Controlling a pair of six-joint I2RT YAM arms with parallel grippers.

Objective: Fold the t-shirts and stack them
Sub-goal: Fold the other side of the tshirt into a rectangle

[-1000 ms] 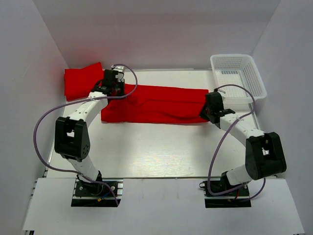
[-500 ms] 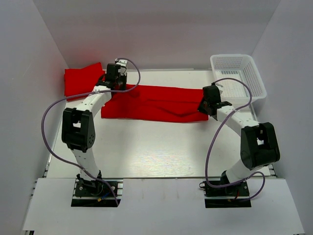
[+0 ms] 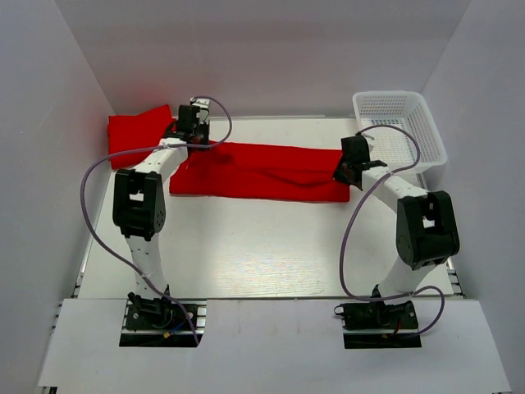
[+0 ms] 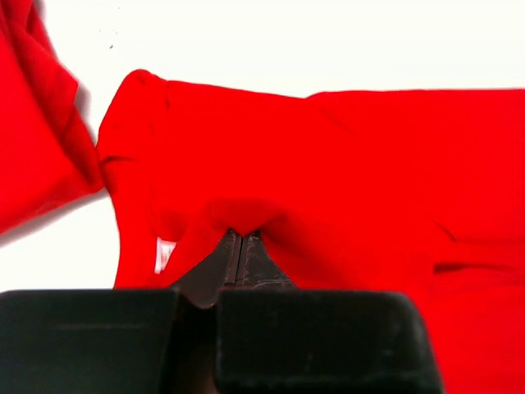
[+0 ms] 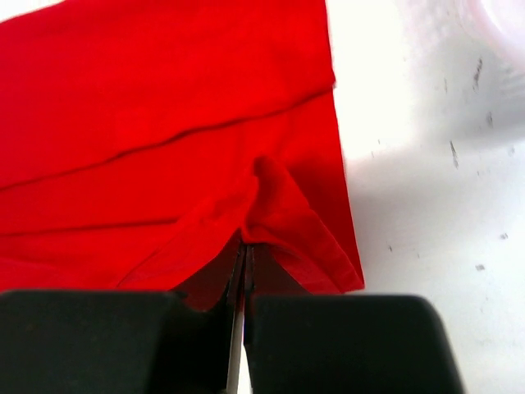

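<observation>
t-shirt (image 3: 262, 172) lies as a long red band across the far half of the table (image 3: 246, 246), already folded lengthwise by the look of the layered edges. It's gripped at both ends.

L end effector (image 4: 240, 246) is closed tight on a small ridge of fabric at the left end, next to the white label (image 4: 164, 254), so prob. the collar side. R end effector (image 5: 246, 254) is likewise closed on a pinch of cloth just inside the right-hand corner, close to the hem edge. In the top view both sit low over the cloth, L (image 3: 190, 131) and R (image 3: 349, 168).

I read the two-end hold as a way to keep the band straight and flat, so the next fold moves as one piece w/o bunching.

Second t-shirt (image 3: 135, 131) sits in the far-left corner just beside the left end. Can't tell if they touch. That's prob. the stack spot.

White mesh basket (image 3: 437, 135) stands at the far right, apart from the cloth.

Both pinches are thin, so a pull could slip one. I'd move both arms together.
</observation>
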